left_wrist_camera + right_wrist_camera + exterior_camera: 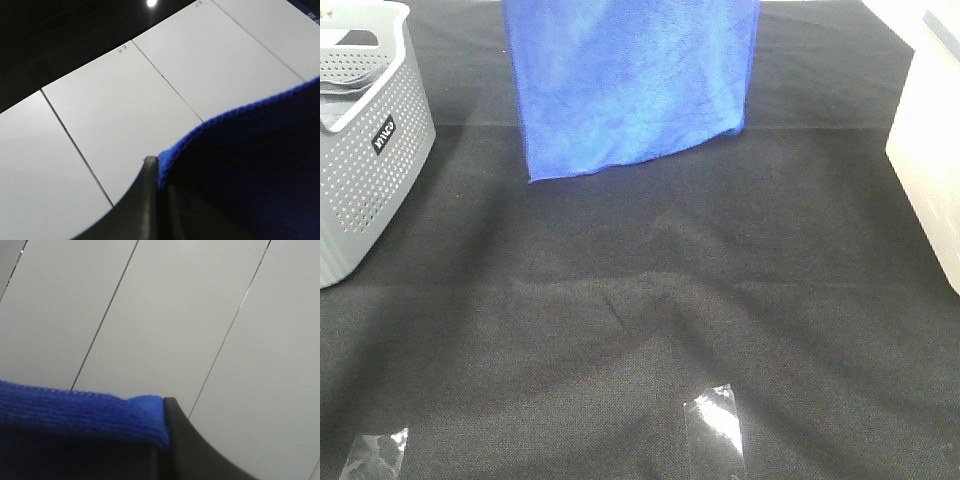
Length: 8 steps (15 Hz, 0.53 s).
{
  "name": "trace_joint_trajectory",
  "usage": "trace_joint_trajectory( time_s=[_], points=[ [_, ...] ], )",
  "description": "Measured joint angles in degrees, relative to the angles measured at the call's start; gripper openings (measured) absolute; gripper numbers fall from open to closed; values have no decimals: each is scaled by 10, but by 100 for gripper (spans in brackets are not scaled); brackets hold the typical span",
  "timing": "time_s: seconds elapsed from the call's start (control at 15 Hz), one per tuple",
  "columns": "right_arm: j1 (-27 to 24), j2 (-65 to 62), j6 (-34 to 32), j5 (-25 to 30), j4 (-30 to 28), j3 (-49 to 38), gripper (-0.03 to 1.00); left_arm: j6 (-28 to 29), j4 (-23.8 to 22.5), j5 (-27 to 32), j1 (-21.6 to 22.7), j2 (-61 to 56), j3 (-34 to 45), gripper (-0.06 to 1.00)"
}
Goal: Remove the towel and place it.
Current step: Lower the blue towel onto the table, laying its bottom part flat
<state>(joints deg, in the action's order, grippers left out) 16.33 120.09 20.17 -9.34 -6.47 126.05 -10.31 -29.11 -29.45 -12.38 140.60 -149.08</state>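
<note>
The royal-blue towel (630, 80) hangs from above at the back of the table in the exterior high view. Its lower edge sits just above the black table cloth (640, 300). Both grippers are out of that view, above its top edge. In the left wrist view my left gripper (159, 172) is shut on the towel's (250, 165) stitched edge. In the right wrist view my right gripper (162, 440) is shut on another corner of the towel (75, 415). Both wrist views face white ceiling panels. The white tag is hidden.
A grey perforated basket (365, 150) stands at the left edge of the table. A white container (930, 150) stands at the right edge. Two strips of clear tape (715, 425) lie on the cloth near the front.
</note>
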Motion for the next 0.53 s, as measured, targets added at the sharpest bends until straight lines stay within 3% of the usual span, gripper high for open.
trace_joint_trajectory(
  time_s=[0.2, 0.33, 0.53],
  points=[
    [-7, 0, 0, 29, 0, 0, 0, 33, -32, 1, 0, 2, 0, 0],
    [-7, 0, -1, 64, 2, 0, 0, 87, -42, 18, -1, 2, 0, 0],
    [-7, -2, -2, 190, 23, 3, 0, 215, -83, 88, -3, 2, 0, 0]
  ],
)
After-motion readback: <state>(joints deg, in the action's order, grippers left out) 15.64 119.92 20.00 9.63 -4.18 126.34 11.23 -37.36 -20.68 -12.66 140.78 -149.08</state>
